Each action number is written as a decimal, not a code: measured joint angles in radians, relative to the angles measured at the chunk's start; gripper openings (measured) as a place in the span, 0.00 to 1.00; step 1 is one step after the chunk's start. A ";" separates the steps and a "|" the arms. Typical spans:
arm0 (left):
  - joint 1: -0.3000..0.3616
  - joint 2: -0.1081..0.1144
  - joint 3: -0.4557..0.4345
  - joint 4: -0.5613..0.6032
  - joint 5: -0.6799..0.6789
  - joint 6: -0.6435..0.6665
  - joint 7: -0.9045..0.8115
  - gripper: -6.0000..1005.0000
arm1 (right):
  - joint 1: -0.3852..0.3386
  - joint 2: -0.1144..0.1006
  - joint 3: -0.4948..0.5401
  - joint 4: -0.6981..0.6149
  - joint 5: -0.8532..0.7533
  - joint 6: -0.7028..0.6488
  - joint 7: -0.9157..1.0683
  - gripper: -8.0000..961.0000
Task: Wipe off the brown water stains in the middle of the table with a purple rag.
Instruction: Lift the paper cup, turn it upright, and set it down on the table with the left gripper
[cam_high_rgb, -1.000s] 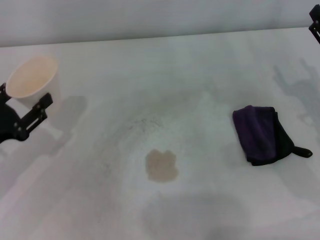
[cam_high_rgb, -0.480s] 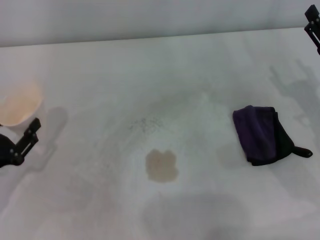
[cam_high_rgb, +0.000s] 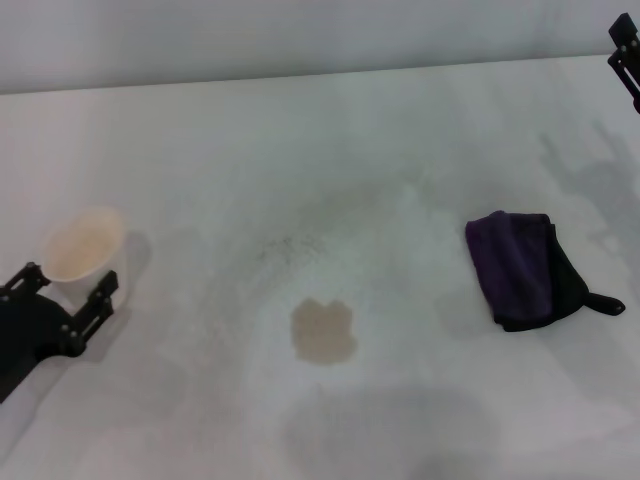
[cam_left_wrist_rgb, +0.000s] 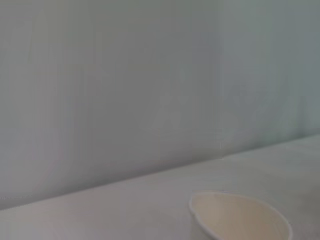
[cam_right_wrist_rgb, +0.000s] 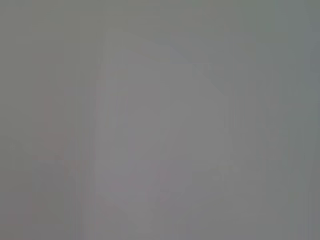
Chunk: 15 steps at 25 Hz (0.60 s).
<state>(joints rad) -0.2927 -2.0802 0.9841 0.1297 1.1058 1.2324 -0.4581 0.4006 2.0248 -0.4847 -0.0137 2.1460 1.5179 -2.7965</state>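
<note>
The brown water stain (cam_high_rgb: 323, 331) is a small tan blotch in the middle of the white table (cam_high_rgb: 330, 140). The purple rag (cam_high_rgb: 525, 268) lies folded to its right, its black loop tag pointing right. Nothing touches the rag or the stain. My left gripper (cam_high_rgb: 68, 281) is at the left edge, its fingers on either side of a white cup (cam_high_rgb: 85, 250) that is low at the tabletop. The cup's rim also shows in the left wrist view (cam_left_wrist_rgb: 240, 215). Only a tip of my right gripper (cam_high_rgb: 627, 52) shows at the far right corner, well beyond the rag.
A pale wall (cam_high_rgb: 300, 35) runs along the table's far edge. Faint grey speckles (cam_high_rgb: 290, 245) lie just beyond the stain. The right wrist view shows only a blank grey surface.
My left gripper has carried the white cup down, lowering it to the table. The rag and stain have not moved. The right gripper has barely shifted.
</note>
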 joint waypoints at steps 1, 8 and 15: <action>-0.007 0.000 0.005 -0.011 0.001 -0.002 0.008 0.60 | 0.000 0.000 0.000 0.000 0.000 -0.001 0.000 0.88; -0.034 -0.003 0.026 -0.060 0.001 -0.005 0.047 0.60 | 0.002 0.000 0.001 0.000 0.000 -0.007 0.000 0.88; -0.016 -0.011 0.032 -0.120 -0.023 0.009 0.168 0.60 | 0.000 -0.002 0.001 0.000 0.000 -0.010 0.000 0.88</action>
<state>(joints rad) -0.3084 -2.0909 1.0162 0.0098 1.0832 1.2411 -0.2901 0.4004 2.0228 -0.4839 -0.0137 2.1460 1.5082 -2.7964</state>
